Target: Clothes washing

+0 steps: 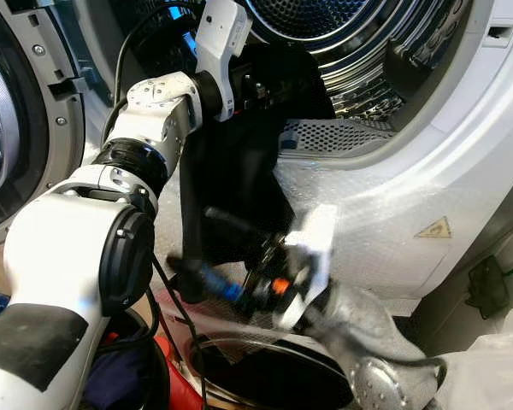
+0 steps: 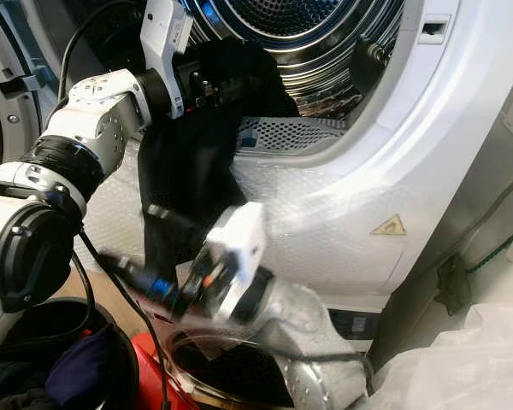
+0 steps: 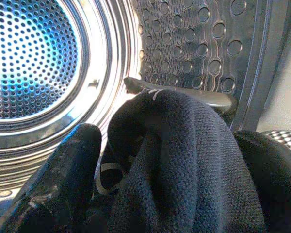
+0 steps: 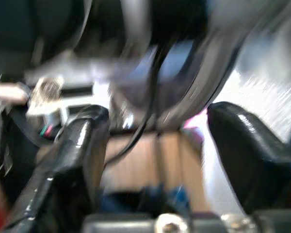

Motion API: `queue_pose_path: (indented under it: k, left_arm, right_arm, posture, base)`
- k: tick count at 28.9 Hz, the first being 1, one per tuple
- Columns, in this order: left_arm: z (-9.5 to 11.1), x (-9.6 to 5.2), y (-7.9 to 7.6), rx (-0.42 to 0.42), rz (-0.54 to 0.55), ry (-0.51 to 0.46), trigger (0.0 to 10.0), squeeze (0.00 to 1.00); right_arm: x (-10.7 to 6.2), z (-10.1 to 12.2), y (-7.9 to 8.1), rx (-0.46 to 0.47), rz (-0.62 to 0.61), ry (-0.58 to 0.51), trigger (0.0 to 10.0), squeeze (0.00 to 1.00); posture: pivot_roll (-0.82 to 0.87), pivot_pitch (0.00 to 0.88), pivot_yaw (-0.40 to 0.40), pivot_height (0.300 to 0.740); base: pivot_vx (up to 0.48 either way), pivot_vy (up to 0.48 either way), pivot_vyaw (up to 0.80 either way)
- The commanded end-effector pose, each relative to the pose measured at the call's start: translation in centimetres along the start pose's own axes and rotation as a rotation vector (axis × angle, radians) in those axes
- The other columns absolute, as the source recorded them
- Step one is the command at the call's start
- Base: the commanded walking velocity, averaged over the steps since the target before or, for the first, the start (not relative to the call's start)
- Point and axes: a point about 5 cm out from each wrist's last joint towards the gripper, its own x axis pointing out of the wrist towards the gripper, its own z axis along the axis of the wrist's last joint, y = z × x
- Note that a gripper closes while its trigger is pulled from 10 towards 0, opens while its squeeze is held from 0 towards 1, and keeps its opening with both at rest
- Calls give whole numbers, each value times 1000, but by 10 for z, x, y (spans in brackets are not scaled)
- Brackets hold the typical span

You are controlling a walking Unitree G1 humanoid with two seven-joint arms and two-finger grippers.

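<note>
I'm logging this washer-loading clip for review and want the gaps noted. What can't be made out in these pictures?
- Left gripper: in the left wrist view the black garment between its fingertips hides what's behind it.
- Right gripper: motion blur in the eye views smears it; its wrist view is blurred, so what lies beyond is unclear.
- Drum: cut off by the top edge.
- Basket: contents too dark, partly behind the left arm.

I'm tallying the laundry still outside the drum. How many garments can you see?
2. A black knitted garment, held by the left claw, hangs over the washer's door opening; a dark blue cloth lies in the black basket below. More may be hidden.
</note>
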Motion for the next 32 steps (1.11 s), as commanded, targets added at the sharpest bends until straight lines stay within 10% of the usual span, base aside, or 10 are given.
queue_pose_path:
  k: [1, 7, 29, 30, 31, 32]
  left_arm:
    - [7, -3, 6, 26, 16, 4, 10000, 1000]
    - [7, -4, 7, 27, 19, 4, 10000, 1000]
    - [16, -8, 11, 17, 20, -28, 10000, 1000]
    - [18, -8, 11, 23, 6, -30, 10000, 957]
    - [20, -7, 10, 32, -6, -33, 10000, 0]
    - [23, -6, 9, 45, -30, -40, 10000, 0]
  right_arm:
    - [3, -12, -1, -29, -15, 74, 10000, 0]
    - [9, -34, -20, -127, -187, 194, 10000, 0]
    - [53, -13, -49, -176, -382, 24, 10000, 0]
    - [53, -15, -50, -176, -385, 24, 10000, 0]
    - [53, -15, -50, -177, -385, 24, 10000, 0]
    - [53, -16, -50, -176, -382, 22, 10000, 0]
  posture:
    - [-113, 0, 46, 740]
    - [-104, 0, 45, 740]
    - [-78, 0, 38, 740]
    - [-75, 0, 37, 740]
    - [-73, 0, 38, 740]
    - [-71, 0, 38, 740]
  base:
    - [0, 0, 0]
    - [0, 0, 0]
    - [0, 0, 0]
    - [0, 0, 0]
    - [0, 0, 0]
    - [0, 0, 0]
